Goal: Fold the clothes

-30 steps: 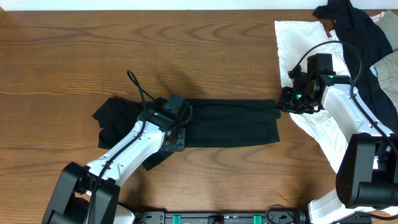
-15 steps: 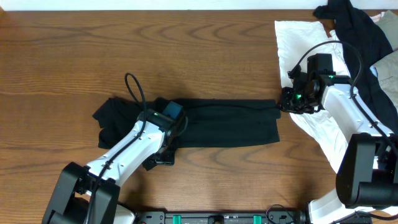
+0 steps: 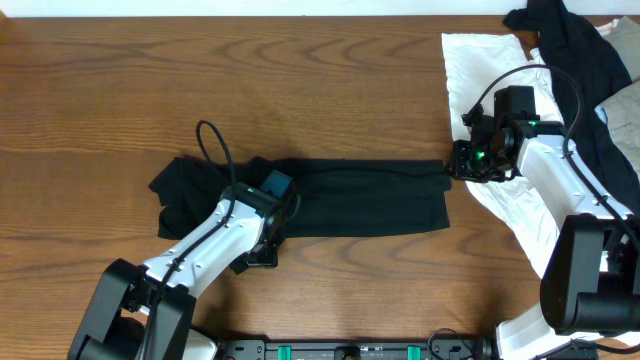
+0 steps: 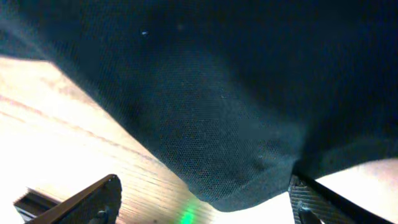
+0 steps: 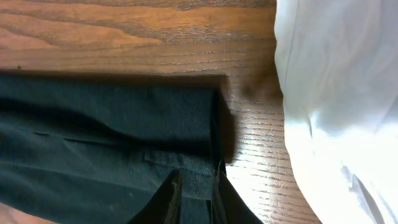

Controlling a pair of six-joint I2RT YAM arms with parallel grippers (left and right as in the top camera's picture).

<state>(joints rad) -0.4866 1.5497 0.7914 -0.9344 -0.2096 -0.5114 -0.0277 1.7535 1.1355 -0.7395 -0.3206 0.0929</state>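
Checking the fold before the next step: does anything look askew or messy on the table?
The black polo shirt lies as a tidy strip toward the right, but its left end is bunched and lopsided, wider than the rest. Nothing looks spilled or damaged.

White arms (image 3: 210, 240), black joints (image 3: 516, 104), seemingly green lights (image 3: 481, 156).

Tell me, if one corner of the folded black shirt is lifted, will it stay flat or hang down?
It likely hangs limp: the folded black shirt lies in soft creases. Its matte knit looks grippy, so it should drag rather than slide.
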